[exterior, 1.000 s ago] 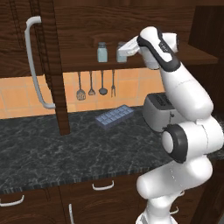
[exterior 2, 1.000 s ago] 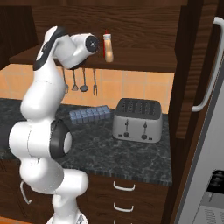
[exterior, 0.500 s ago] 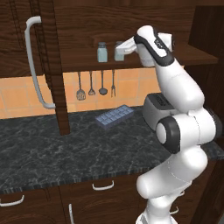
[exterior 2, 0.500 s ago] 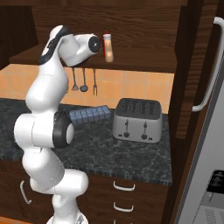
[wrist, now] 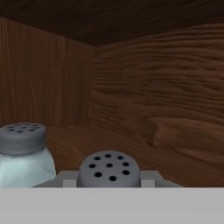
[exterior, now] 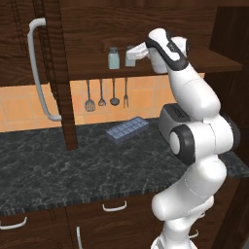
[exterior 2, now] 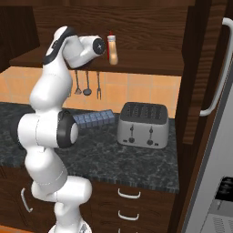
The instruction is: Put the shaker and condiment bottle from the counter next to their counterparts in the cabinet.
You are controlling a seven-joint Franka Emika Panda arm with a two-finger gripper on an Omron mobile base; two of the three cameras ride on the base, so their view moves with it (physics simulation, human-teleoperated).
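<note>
The arm reaches up into the open cabinet point(exterior: 146, 29), and the gripper point(exterior: 130, 56) sits over the shelf with the shaker point(exterior: 130, 59) pinched between its jaws. In the hand view the shaker's point(wrist: 109, 169) grey holed cap shows at the bottom between the fingers, and its twin point(wrist: 24, 153) stands just beside it on the shelf board, upright, with pale glass under a like cap. From the left base view the twin point(exterior: 114, 58) stands on the shelf just left of the held shaker, the two near but apart. Whether the held shaker's base touches the board I cannot tell, since the hand hides it. The red bottle point(exterior 2: 112, 48) stands upright on the same shelf in the right base view, just beside the wrist. Since the earlier pictures the arm has shifted a little: the hand has eased leftward along the shelf toward the twin, and the elbow has drawn in, while the grip has stayed closed on the shaker. The twin and the red bottle have not moved. Below, on the counter point(exterior: 58, 165), the toaster point(exterior 2: 142, 124) and a blue-grey tray point(exterior: 127, 130) lie as before, and the utensils point(exterior: 106, 95) hang on the tiled wall.
</note>
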